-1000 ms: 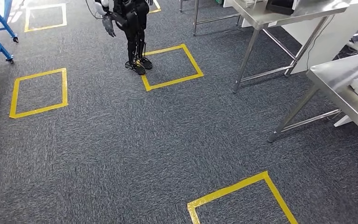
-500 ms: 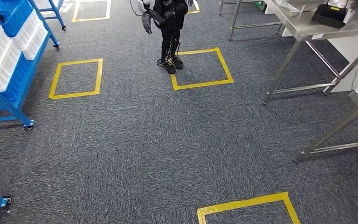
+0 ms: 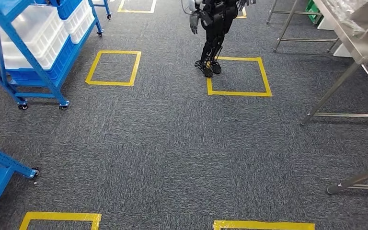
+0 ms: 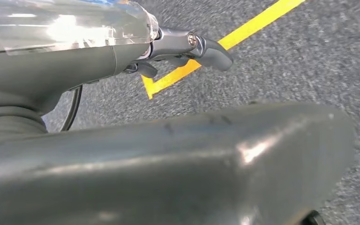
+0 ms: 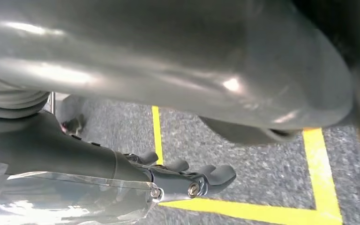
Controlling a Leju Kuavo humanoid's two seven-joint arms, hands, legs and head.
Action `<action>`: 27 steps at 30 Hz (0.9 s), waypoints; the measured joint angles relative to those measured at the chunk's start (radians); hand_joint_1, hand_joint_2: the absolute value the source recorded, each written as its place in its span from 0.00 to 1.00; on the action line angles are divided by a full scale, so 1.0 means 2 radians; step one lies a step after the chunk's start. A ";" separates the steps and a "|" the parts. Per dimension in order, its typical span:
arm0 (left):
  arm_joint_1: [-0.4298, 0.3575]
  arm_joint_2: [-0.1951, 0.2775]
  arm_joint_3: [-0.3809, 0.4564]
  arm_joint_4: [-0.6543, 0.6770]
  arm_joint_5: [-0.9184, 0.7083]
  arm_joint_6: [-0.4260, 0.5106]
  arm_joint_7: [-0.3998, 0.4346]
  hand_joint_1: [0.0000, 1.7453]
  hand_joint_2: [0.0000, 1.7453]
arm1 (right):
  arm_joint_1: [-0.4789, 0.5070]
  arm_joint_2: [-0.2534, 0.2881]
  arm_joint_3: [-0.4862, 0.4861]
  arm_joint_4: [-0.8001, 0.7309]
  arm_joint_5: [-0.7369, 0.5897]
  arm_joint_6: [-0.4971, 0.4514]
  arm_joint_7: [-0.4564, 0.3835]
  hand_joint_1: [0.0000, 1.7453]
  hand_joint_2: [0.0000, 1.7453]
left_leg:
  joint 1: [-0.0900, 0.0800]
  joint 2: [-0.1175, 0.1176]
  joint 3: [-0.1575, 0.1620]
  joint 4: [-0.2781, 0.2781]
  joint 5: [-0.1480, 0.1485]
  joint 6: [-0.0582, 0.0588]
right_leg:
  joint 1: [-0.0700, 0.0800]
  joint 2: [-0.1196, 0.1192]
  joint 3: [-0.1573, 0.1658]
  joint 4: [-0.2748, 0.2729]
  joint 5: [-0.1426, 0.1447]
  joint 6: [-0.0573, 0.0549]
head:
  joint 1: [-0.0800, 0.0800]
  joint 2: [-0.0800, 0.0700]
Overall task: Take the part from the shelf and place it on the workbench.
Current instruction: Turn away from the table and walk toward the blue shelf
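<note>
A blue wheeled shelf (image 3: 38,72) with white bins (image 3: 36,28) stands at the upper left of the head view. A steel workbench (image 3: 359,45) runs along the right edge. I cannot make out the part itself. My left hand (image 4: 176,49) hangs over the grey carpet, its fingers loosely apart and holding nothing. My right hand (image 5: 183,180) also hangs by my side above a yellow tape line, fingers apart and holding nothing.
Another black humanoid robot (image 3: 213,33) stands at the corner of a yellow taped square (image 3: 239,76). More yellow squares (image 3: 114,67) mark the carpet. A second blue frame (image 3: 0,172) juts in at the lower left. Table legs (image 3: 359,181) stand at the lower right.
The whole picture has swung: the camera turned left. The blue shelf has come into view on the left and the workbenches have slid toward the right edge.
</note>
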 joint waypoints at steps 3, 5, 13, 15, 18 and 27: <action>-0.002 0.000 -0.001 0.000 0.000 0.000 0.000 0.00 0.00 | 0.002 0.000 0.000 0.000 0.000 0.000 -0.001 0.00 0.00 | -0.001 -0.016 -0.001 -0.001 0.002 0.005 | -0.001 0.036 -0.045 0.093 -0.047 0.001 | 0.000 0.000; -0.001 0.000 -0.001 0.000 0.000 0.000 0.000 0.00 0.00 | 0.002 -0.001 0.000 0.000 0.000 0.001 -0.001 0.00 0.00 | -0.003 -0.029 -0.001 0.000 0.002 0.006 | 0.000 0.040 -0.067 0.133 -0.053 -0.001 | 0.000 0.000; 0.002 -0.001 -0.001 0.000 0.004 0.002 -0.004 0.00 0.00 | 0.000 -0.002 0.000 0.000 0.005 0.004 -0.003 0.00 0.00 | -0.002 -0.081 -0.007 0.002 0.005 -0.006 | 0.003 0.077 -0.011 -0.010 0.025 -0.019 | 0.000 0.000; 0.005 -0.001 -0.001 0.000 0.004 0.002 -0.004 0.00 0.00 | -0.001 -0.001 0.000 0.000 0.005 0.004 -0.003 0.00 0.00 | -0.003 -0.062 -0.014 0.013 -0.002 -0.010 | 0.001 0.064 -0.007 -0.018 0.029 -0.023 | 0.000 0.000; 0.004 0.000 -0.001 0.000 0.004 0.002 -0.005 0.00 0.00 | 0.002 0.000 0.000 0.000 0.005 0.005 -0.003 0.00 0.00 | -0.003 -0.021 -0.054 0.096 -0.046 -0.015 | 0.002 0.039 -0.003 -0.023 0.029 -0.028 | 0.000 0.000; 0.004 0.002 -0.001 0.000 0.003 0.002 -0.003 0.00 0.00 | 0.002 -0.001 0.000 0.000 0.006 0.005 -0.002 0.00 0.00 | -0.001 0.023 -0.006 0.012 -0.002 -0.011 | 0.007 -0.019 0.004 -0.011 0.011 -0.013 | 0.000 0.000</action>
